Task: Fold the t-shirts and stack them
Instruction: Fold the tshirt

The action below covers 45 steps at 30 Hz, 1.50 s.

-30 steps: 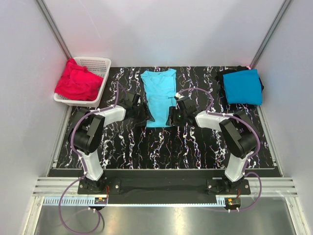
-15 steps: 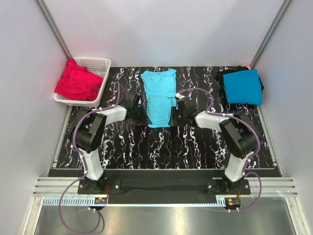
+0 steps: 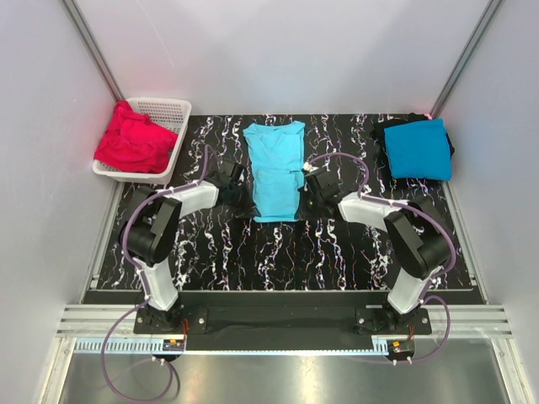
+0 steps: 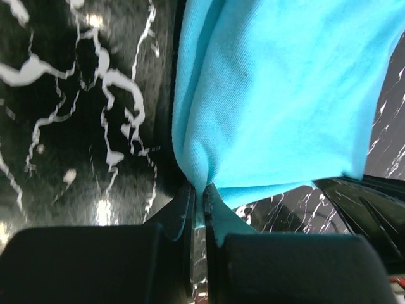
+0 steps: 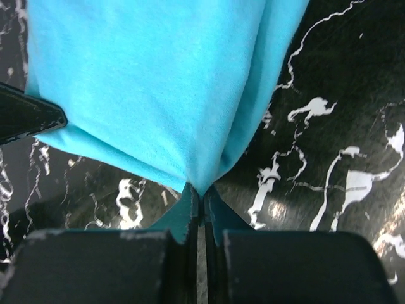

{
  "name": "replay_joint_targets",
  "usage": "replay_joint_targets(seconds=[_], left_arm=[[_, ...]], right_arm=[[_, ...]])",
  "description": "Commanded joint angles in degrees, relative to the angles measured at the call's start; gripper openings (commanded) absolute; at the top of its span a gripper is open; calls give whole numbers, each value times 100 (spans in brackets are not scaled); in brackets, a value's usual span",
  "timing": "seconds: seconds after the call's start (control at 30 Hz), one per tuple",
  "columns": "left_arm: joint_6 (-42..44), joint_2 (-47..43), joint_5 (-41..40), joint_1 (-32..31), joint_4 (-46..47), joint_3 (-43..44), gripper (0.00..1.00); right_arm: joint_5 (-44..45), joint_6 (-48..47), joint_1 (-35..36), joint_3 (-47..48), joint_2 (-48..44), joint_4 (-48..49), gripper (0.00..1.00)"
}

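A light turquoise t-shirt (image 3: 276,168) lies folded into a long strip on the black marbled table (image 3: 278,252), collar at the far end. My left gripper (image 3: 242,195) is shut on its near left corner, with the cloth (image 4: 253,95) pinched between the jaws at the left gripper (image 4: 201,196). My right gripper (image 3: 308,192) is shut on the near right corner; turquoise fabric (image 5: 158,82) bunches into the right gripper (image 5: 201,193). A deeper blue t-shirt (image 3: 418,148) lies folded at the far right on top of a black one (image 3: 381,135). Red t-shirts (image 3: 132,141) fill the basket.
A white lattice basket (image 3: 165,108) stands at the far left corner, partly off the table. White walls with metal posts enclose the table on three sides. Purple cables loop from both arms over the table.
Both grippers have closed on the near corners of the turquoise t-shirt, the left one first. The shirt's near hem has drawn slightly narrower.
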Motion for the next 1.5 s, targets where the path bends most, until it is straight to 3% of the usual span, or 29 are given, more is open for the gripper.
replay_joint_targets(seconds=[0.0, 0.23, 0.67, 0.97, 1.17, 1.47], left_arm=[[175, -526, -513, -20, -447, -74, 0], [0, -1335, -786, -267, -693, -600, 0], [-642, -3585, -1243, -1057, -1386, -2016, 0], [-792, -4789, -1902, -1348, -2502, -1403, 0], [-511, -4782, -2543, -1383, -2767, -787, 0], [-203, -3088, -2939, -1339, -2662, 144, 0]], right_arm=[[409, -17, 71, -77, -501, -520, 0], [1208, 106, 817, -68, -1107, -1232, 0], [2087, 1318, 2092, -569, -2768, -2523, 0], [2667, 1452, 2497, -70, -3595, -3604, 0], [3247, 978, 2506, 634, -3517, -3887, 0], [3442, 265, 2348, 1250, -2067, -3282, 0]])
